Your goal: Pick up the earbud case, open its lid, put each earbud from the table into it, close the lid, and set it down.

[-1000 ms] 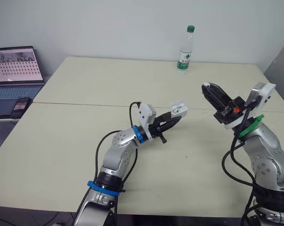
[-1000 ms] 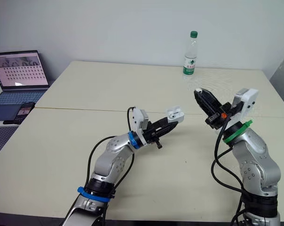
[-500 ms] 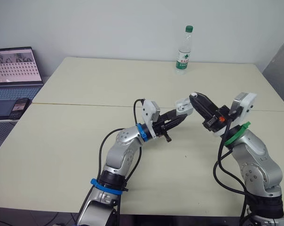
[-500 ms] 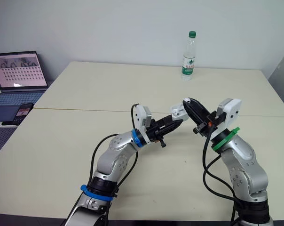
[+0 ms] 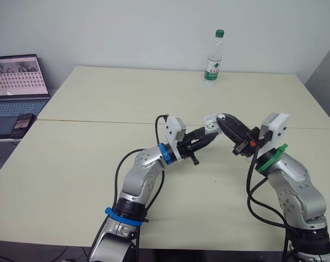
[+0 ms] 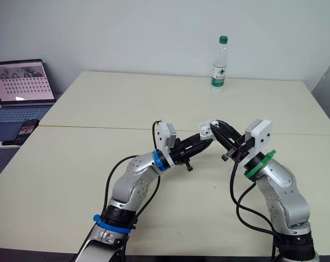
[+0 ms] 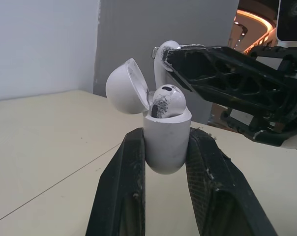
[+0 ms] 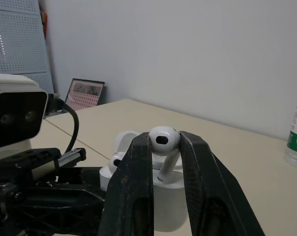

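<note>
My left gripper (image 7: pixel 167 138) is shut on the white earbud case (image 7: pixel 167 147), holding it upright above the table (image 5: pixel 72 174) with the lid (image 7: pixel 125 87) swung open. One white earbud (image 7: pixel 167 101) sits in the case. My right gripper (image 8: pixel 163 142) is shut on the second earbud (image 8: pixel 162 138), whose stem points down just over the case's open top (image 8: pixel 170 196). In the left eye view the two grippers meet over the table's middle, left gripper (image 5: pixel 206 132) and right gripper (image 5: pixel 220 119) tip to tip at the case (image 5: pixel 211 124).
A water bottle (image 5: pixel 213 57) stands at the table's far edge. An open laptop (image 5: pixel 17 76) and a phone (image 5: pixel 23 124) lie on a side desk to the left. A seam (image 5: pixel 99 121) crosses the table.
My right gripper has swung left and down with the earbud, from well apart to right over the open case. The left gripper rose slightly with the case, then held still.
</note>
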Motion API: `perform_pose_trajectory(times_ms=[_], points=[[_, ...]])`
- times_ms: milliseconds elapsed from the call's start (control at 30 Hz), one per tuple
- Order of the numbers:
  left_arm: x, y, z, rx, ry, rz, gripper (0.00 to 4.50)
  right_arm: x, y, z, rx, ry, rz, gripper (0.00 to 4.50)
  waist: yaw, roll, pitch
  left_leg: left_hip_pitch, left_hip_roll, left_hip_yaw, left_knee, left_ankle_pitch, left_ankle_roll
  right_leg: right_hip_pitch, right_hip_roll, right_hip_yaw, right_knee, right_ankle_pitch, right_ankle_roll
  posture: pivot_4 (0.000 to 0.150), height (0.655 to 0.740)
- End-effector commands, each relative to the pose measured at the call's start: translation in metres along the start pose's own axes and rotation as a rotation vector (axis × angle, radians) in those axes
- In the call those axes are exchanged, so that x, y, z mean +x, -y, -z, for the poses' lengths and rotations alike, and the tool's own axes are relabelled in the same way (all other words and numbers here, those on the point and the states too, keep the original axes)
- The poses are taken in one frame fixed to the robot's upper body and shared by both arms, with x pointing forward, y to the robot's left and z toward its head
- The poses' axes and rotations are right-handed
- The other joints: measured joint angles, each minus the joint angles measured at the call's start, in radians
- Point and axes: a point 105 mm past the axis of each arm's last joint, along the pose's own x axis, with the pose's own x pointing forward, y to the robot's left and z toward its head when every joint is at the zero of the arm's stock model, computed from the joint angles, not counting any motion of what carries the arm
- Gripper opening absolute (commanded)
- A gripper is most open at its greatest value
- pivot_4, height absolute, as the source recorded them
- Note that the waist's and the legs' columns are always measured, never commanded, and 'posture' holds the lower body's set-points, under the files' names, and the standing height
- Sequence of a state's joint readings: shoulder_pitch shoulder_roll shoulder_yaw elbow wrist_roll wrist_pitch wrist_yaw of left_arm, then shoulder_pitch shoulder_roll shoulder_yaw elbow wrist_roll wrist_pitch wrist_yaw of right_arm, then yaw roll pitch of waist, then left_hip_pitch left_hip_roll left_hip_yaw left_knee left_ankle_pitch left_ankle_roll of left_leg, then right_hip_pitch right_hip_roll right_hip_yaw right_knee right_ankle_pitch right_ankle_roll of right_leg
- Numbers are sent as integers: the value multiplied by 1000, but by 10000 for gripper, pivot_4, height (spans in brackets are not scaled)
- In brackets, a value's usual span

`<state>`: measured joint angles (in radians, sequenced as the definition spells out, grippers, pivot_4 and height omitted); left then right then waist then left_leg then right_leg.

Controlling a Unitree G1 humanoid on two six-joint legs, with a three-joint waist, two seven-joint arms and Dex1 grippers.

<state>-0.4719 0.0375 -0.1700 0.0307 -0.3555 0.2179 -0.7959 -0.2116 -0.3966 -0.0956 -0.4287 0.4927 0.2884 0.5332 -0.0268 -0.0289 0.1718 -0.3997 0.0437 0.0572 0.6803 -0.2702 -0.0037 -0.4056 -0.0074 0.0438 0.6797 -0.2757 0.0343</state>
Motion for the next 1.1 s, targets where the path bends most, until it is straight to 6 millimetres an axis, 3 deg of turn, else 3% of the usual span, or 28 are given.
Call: perform_pose_trajectory(times_ms=[33, 600, 900, 1100], points=[[3, 8, -14, 25, 49, 30, 7661, -4, 5, -7, -50, 18, 3, 4248, 0, 0, 0, 0, 0, 0, 0, 0, 0, 0, 0, 0, 0, 0, 0, 1500, 7362], [2, 11, -10, 13, 24, 39, 7661, -15, -3, 18, -219, -115, -128, 4248, 0, 0, 0, 0, 0, 0, 0, 0, 0, 0, 0, 0, 0, 0, 0, 1500, 7362], [-2, 8, -4, 18, -1, 37, 7661, -13, 0, 5, -130, -73, -108, 36587, 0, 0, 0, 0, 0, 0, 0, 0, 0, 0, 0, 0, 0, 0, 0, 1500, 7362], [-7, 3, 0, 30, -24, 49, 7661, -15, 12, -19, 29, 4, -58, 36587, 0, 0, 0, 0, 0, 0, 0, 0, 0, 0, 0, 0, 0, 0, 0, 1500, 7362]])
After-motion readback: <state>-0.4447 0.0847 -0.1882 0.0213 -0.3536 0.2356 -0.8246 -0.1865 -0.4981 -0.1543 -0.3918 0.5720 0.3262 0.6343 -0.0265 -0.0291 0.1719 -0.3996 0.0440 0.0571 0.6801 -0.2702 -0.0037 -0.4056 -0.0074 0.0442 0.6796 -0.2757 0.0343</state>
